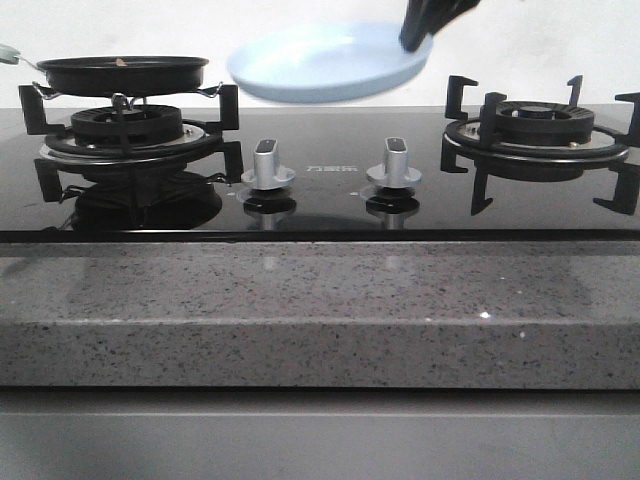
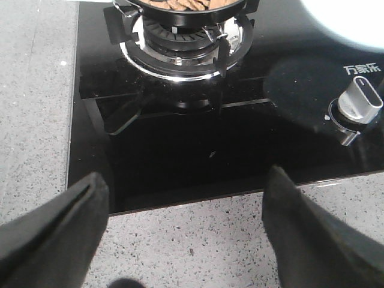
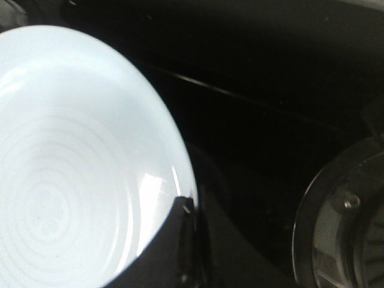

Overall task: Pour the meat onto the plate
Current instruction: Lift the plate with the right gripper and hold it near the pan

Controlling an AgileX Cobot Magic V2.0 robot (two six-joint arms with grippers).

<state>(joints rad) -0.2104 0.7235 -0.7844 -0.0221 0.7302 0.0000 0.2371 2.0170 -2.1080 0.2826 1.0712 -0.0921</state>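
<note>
Your right gripper [image 1: 415, 40] was clamped on the right rim of the plate [image 1: 325, 62], holding it in the air above the far middle of the hob [image 1: 330, 205]. The meat [image 2: 189, 4] lay in the pan [image 1: 122, 72] on the left burner [image 1: 125, 130]. Your left gripper [image 2: 183, 231] hung with fingers spread and nothing between them, over the counter's [image 2: 198, 240] near edge.

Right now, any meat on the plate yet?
No: in the right wrist view the plate is bare; the meat sits in the pan.
</note>
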